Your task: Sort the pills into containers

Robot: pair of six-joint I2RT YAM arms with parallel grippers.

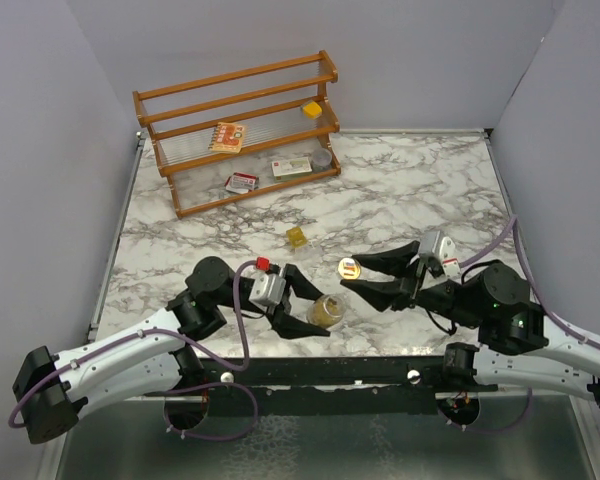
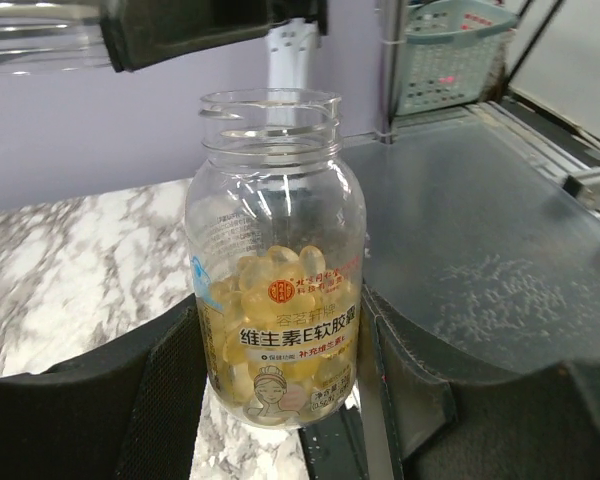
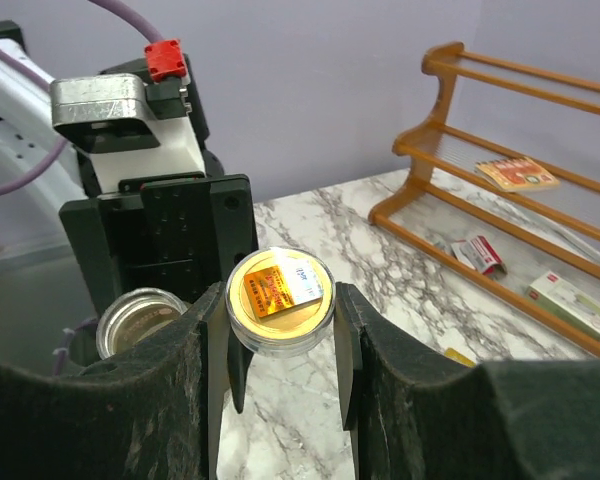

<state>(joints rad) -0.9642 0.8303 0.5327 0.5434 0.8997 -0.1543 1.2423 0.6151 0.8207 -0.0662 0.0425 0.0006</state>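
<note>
Uncapped pill jar (image 2: 275,270) upright, yellow box (image 1: 296,237) beyond

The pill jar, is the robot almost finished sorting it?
Not nearly. Done: the jar has its lid off, mouth open. In hand: the left fingers grip the jar, and the right fingers hold the lid beside it. Left: the yellow capsules sit in the jar, and the small yellow box waits apart on the table, so no sorting shows yet.

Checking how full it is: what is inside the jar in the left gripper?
Yellow softgel capsules fill roughly the lower half of the open jar; above them it is empty. The printed label hides those at the front, so no count.
</note>
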